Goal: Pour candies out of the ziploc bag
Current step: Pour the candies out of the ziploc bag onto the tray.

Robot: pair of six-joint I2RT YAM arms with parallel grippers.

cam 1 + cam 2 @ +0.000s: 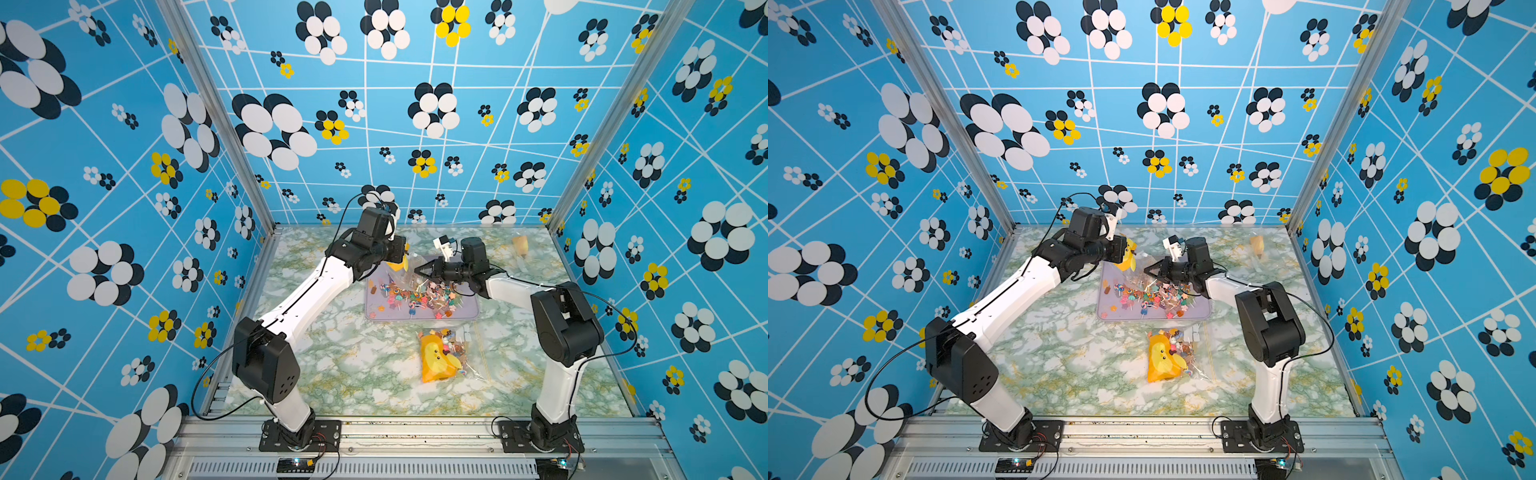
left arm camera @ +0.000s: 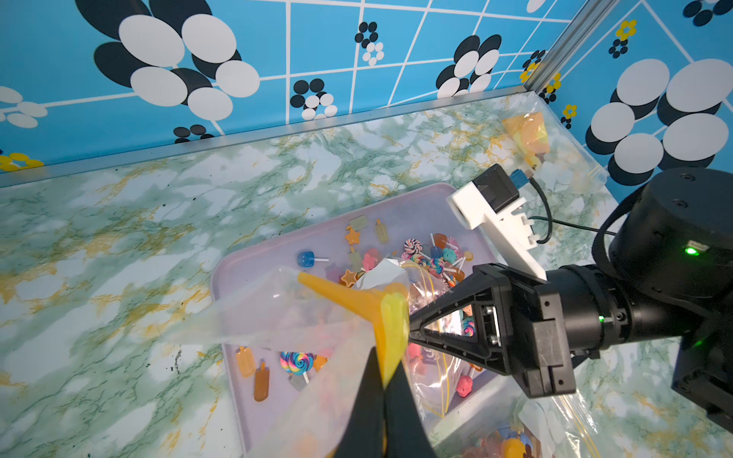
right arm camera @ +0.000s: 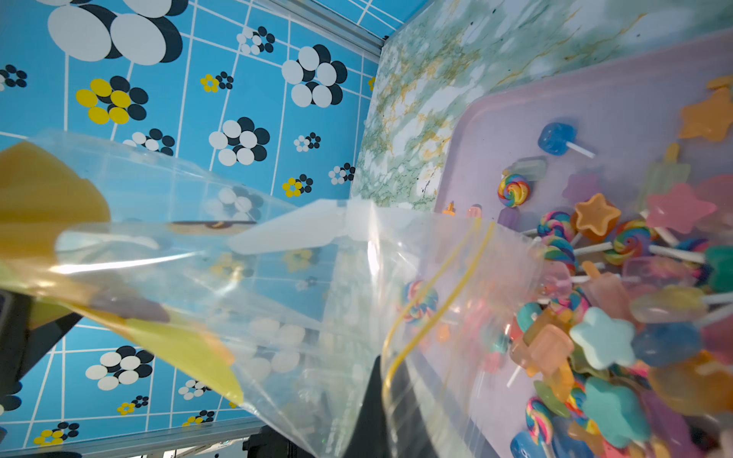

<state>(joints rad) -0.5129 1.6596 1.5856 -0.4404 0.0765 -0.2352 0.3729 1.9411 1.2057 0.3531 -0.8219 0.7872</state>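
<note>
The ziploc bag (image 1: 406, 266) (image 3: 277, 277) is clear with a yellow-orange printed end and hangs stretched over the lilac tray (image 1: 469, 312) (image 2: 254, 269). My left gripper (image 2: 386, 380) is shut on the yellow end of the bag (image 2: 390, 317). My right gripper (image 1: 417, 269) (image 3: 380, 366) is shut on the clear plastic beside the yellow zip lines, with the bag's mouth tilted down toward the tray. The candies (image 1: 415, 297) (image 3: 614, 317), small lollipops, stars and ice-pop shapes, lie heaped in the tray. I cannot tell whether any are still inside the held bag.
A second bag with a yellow print and sweets (image 1: 444, 357) lies on the marbled table in front of the tray. A third bag (image 1: 521, 245) lies near the back right corner. Patterned blue walls enclose the table on three sides.
</note>
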